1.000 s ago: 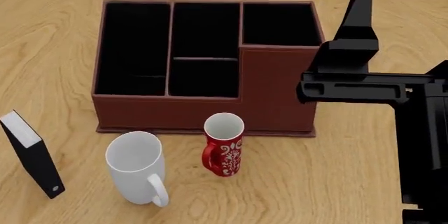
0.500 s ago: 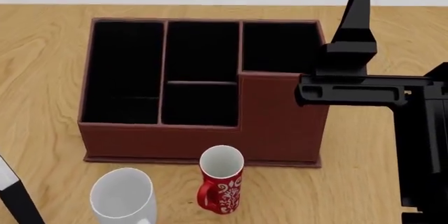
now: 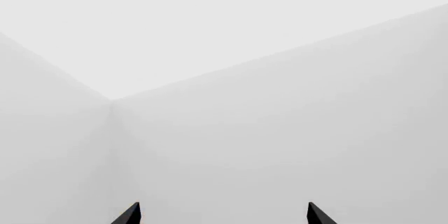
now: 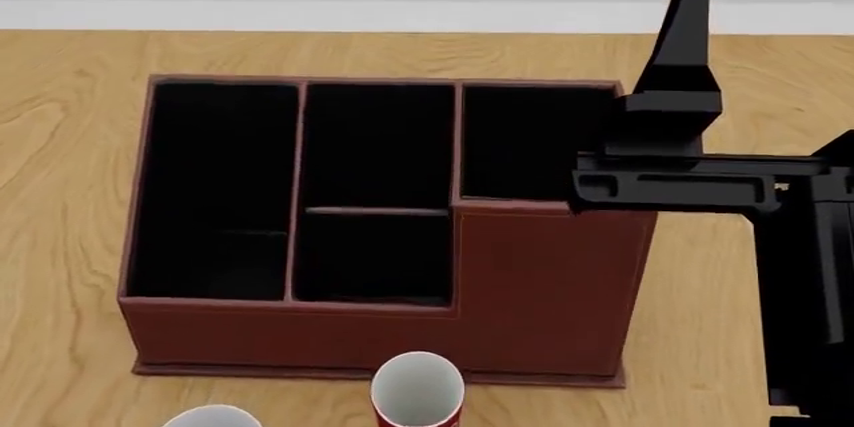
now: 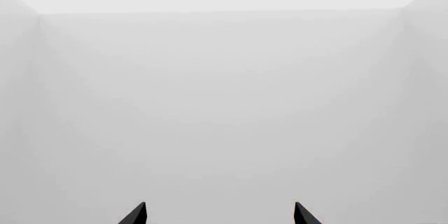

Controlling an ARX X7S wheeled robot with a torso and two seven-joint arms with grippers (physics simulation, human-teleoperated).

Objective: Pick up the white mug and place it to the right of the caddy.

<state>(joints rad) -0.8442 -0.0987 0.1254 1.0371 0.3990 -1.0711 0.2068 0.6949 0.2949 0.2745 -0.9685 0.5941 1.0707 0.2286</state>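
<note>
Head view: the caddy [image 4: 380,237] now sits lower and nearer in the frame than half a second ago, with its far rim well below the white wall strip; the view has tilted or moved forward. Its four black-lined compartments are open to the camera, and the taller corner section is at the right front. The white mug [image 4: 211,417] has slid almost out of the picture: only a sliver of its rim shows at the bottom edge, left of the red mug [image 4: 418,394], on the near side of the caddy. Earlier its whole mouth was visible. The red mug is also cut off, showing just its white inside and a bit of red rim, close in front of the caddy's front wall. The black book-like box seen earlier at the left edge is out of frame. The wooden surface [image 4: 67,147] shows at both sides of the caddy. The right arm [image 4: 694,182] keeps its place at the right, a black horizontal bar overlapping the caddy's right rear corner; one pincer tip is visible here, near the top edge.

Left wrist view: only pale walls meeting at a corner, and two dark tips of the left pincer [image 3: 222,214] set wide apart, nothing between them. No mug, caddy or surface is visible.

Right wrist view: pale walls again, seen square-on. The right pincer [image 5: 220,214] tips are spread wide and hold nothing.
</note>
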